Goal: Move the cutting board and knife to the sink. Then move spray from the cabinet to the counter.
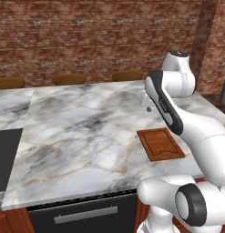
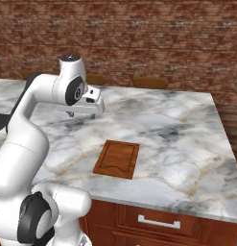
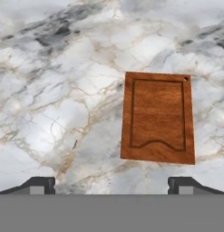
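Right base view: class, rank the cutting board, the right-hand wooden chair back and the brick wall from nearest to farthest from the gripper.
Measured from the open gripper, which hangs above the counter:
1. cutting board, flat on the marble just below and ahead of it.
2. right-hand wooden chair back, beyond the counter's far edge.
3. brick wall, behind the chairs.

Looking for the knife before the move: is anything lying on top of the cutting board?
Nothing lies on the cutting board; its grooved top is bare, flat on the marble counter. What is under the board is covered. The open hand is above, apart from it.
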You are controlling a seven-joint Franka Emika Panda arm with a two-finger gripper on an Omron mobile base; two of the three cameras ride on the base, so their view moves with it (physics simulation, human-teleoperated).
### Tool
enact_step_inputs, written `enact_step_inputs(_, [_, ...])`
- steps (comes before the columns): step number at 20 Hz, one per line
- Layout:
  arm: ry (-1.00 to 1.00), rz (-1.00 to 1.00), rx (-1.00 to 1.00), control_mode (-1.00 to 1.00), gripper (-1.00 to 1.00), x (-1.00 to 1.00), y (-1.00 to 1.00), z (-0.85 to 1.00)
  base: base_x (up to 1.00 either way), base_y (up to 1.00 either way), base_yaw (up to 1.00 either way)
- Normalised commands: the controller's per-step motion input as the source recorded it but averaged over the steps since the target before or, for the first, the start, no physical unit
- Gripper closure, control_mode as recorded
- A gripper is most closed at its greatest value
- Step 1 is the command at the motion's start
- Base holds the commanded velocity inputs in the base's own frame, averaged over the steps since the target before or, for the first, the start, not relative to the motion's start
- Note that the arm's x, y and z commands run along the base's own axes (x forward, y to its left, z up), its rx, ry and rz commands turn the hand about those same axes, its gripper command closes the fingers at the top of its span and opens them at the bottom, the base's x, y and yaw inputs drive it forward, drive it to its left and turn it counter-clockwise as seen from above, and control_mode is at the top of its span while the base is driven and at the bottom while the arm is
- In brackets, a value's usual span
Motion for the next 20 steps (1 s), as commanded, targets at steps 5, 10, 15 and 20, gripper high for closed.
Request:
enact_step_inputs(5, [0.01, 0.0, 0.0, -1.0, -1.0, -0.01, -0.1, 0.0, 0.0, 0.0, 0.0])
enact_step_inputs(10, [0.0, 0.0, 0.02, -1.0, -1.0, -0.01, -0.24, 0.0, 0.0, 0.0, 0.0])
enact_step_inputs(15, [0.0, 0.0, 0.0, -1.0, -1.0, 0.27, -0.03, -0.01, 0.0, 0.0, 0.0])
enact_step_inputs(20, [0.02, 0.01, -0.06, -1.0, -1.0, 0.21, 0.0, -0.31, 0.0, 0.0, 0.0])
